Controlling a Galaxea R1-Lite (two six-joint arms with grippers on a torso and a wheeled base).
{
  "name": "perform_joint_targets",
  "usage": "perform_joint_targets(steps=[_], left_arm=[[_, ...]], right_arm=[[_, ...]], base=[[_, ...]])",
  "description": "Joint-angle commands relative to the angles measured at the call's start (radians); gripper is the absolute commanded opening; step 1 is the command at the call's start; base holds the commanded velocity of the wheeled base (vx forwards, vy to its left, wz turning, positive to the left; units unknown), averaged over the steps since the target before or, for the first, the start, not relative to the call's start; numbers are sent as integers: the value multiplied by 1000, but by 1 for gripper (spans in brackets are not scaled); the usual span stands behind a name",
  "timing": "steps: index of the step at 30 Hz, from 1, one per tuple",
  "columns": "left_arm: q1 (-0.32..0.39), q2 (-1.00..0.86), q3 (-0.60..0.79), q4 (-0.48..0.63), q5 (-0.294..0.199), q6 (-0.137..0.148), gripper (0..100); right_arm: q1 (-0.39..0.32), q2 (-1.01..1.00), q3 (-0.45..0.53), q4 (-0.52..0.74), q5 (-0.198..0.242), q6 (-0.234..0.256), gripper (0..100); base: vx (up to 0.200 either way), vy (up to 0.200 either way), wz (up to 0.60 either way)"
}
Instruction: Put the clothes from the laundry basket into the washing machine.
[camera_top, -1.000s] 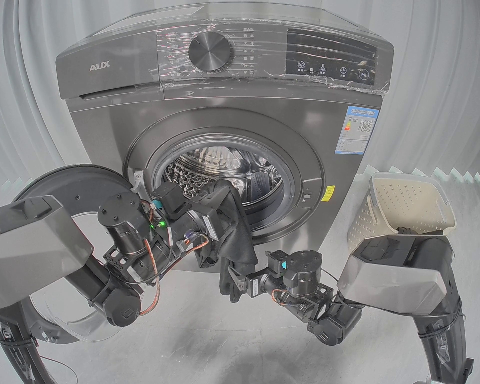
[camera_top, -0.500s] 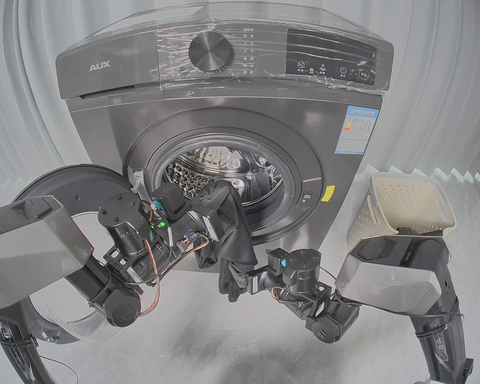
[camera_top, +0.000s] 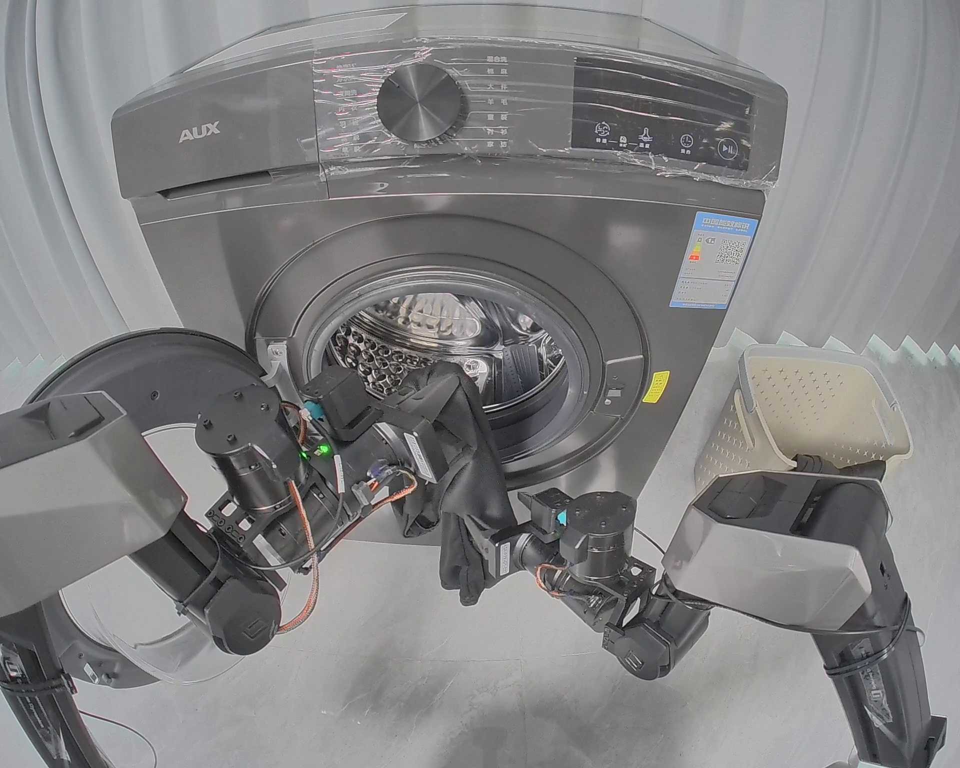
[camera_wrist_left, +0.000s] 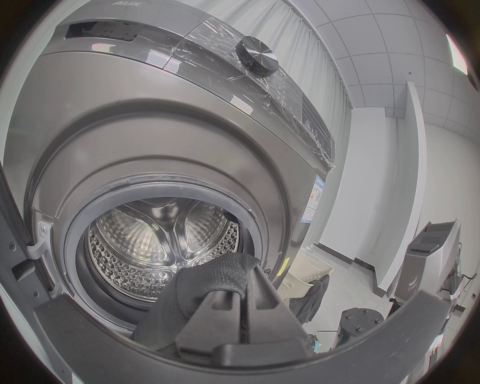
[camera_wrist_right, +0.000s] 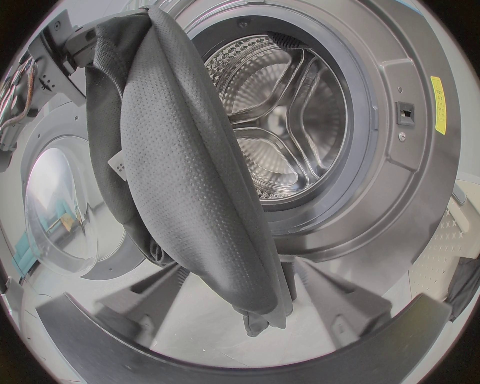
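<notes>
as the left wrist view comes up, the left gripper sits right in front of the open washing machine. its fingers are pressed together on a fold of the black garment, and the cloth bunches over them just outside the drum. farther off beside the machine stands the laundry basket, with another dark cloth draped over its rim.

over to the right wrist view. the right gripper is spread wide, one finger on each side of the garment's hanging tail, and it has hold of nothing. the garment drops in a long fold from the left gripper across the mouth of the drum. the round door is swung open beyond it.

now the head view. the machine fills the upper middle of the frame, with the door open at the left. the left gripper is at the lower left rim of the opening, near the centre. the garment hangs from it over the rim and down the machine's front. the right gripper is just below at lower centre, right at the garment's dangling end. the basket stands on the floor at the right edge, beside the machine.
</notes>
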Motion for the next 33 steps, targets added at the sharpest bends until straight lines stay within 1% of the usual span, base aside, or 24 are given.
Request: perform_joint_targets(steps=[1, 4, 9, 10, 11, 12, 14, 15, 17, 18, 24, 25, 29, 33], left_arm=[[1, 2, 6, -1, 0, -2, 0], [6, 9, 12, -1, -2, -2, 0], [26, 18, 32, -1, -2, 0, 0], [26, 18, 32, -1, -2, 0, 0], [41, 18, 34, -1, -2, -2, 0], [49, 18, 34, -1, -2, -2, 0], [56, 19, 40, -1, -3, -8, 0], [59, 19, 44, -1, -3, -16, 0], [59, 19, 52, -1, -3, -29, 0], [59, 19, 57, -1, -5, -31, 0], [61, 32, 67, 1, -2, -28, 0], [61, 38, 66, -1, -2, -28, 100], [62, 47, 64, -1, -2, -31, 100], [69, 56, 64, -1, -3, -28, 100]], right_arm=[[2, -11, 0, -3, 0, 3, 0], [10, -31, 17, -28, 0, 5, 0], [25, -147, 144, -37, 1, 12, 0], [25, -147, 144, -37, 1, 12, 0], [28, -198, 199, -39, 3, 14, 0], [27, -223, 229, -39, 4, 14, 0], [27, -269, 271, -48, 18, 14, 0], [25, -289, 287, -54, 26, 14, 0], [24, -324, 305, -59, 31, 14, 0], [22, -341, 313, -59, 31, 14, 0], [19, -404, 351, -59, 31, 14, 0], [17, -410, 356, -59, 31, 14, 0], [14, -422, 365, -59, 31, 14, 0], [10, -424, 362, -60, 32, 14, 0]], base=[[0, 0, 0], [0, 0, 0], [0, 0, 0], [0, 0, 0], [0, 0, 0], [0, 0, 0], [0, 0, 0], [0, 0, 0], [0, 0, 0], [0, 0, 0], [0, 0, 0], [0, 0, 0], [0, 0, 0], [0, 0, 0]])
